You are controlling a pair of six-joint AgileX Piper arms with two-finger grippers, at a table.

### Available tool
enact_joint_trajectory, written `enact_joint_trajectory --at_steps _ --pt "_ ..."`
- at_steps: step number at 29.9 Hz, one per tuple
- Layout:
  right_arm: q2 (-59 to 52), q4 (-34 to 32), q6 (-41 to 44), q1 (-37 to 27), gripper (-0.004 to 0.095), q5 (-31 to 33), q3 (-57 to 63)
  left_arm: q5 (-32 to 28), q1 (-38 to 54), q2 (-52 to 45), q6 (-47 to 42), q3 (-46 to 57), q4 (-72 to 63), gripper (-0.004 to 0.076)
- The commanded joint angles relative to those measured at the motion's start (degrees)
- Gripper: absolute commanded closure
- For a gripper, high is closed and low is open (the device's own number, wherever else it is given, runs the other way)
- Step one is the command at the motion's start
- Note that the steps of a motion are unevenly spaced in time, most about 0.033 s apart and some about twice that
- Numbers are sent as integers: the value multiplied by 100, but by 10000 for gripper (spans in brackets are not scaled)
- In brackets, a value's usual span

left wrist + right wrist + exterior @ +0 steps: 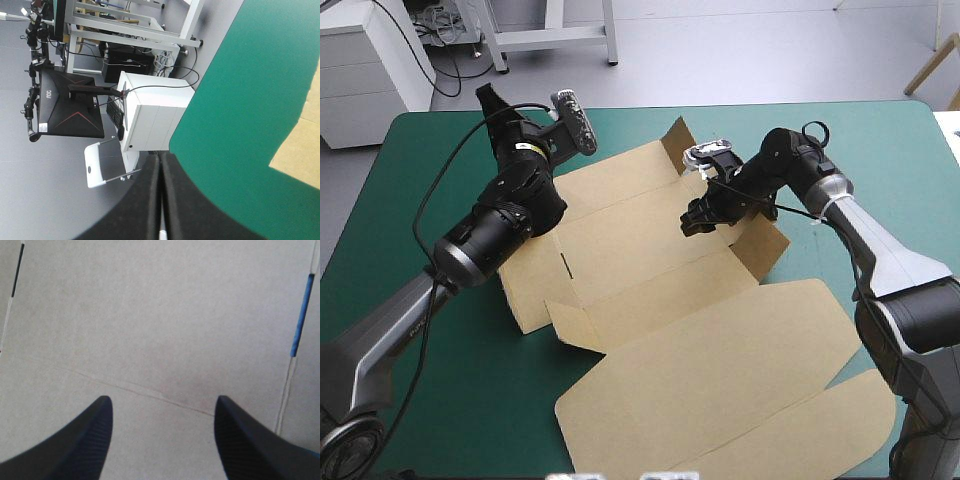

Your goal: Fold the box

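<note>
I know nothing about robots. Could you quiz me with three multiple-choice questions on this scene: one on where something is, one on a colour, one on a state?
1. The robot's right gripper is: A over the flat brown cardboard box sheet; B over bare cover; C off the table.
2. The table cover is: A red; B teal-green; C yellow.
3. The right gripper is: A open; B shut; C holding a cup.
Answers: 1 A, brown board fills its wrist view. 2 B, the colour shows all around the box. 3 A, its black fingers stand apart.
</note>
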Motion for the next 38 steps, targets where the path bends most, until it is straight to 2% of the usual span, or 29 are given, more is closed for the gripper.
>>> enact_joint_trajectory --at_steps 1,4,9,20,29,38 --pt "-342 213 -84 -14 232 308 -291 -75 -30 -240 -98 -182 201 734" --pt "-357 176 -71 -14 233 669 -574 -75 -30 -240 -64 -182 201 734" --pt "-565 54 -47 -36 233 657 -1036 10 -30 -240 -58 -182 201 734" --pt "-1382 -1352 301 -63 233 667 -1529 190 -30 -240 -58 -182 193 734" --pt "-1952 -1287 301 -753 232 667 -1529 190 -19 -240 -58 -182 179 734" --pt "-2104 -380 -24 -1763 231 678 -1416 190 -19 -240 -58 -182 179 734"
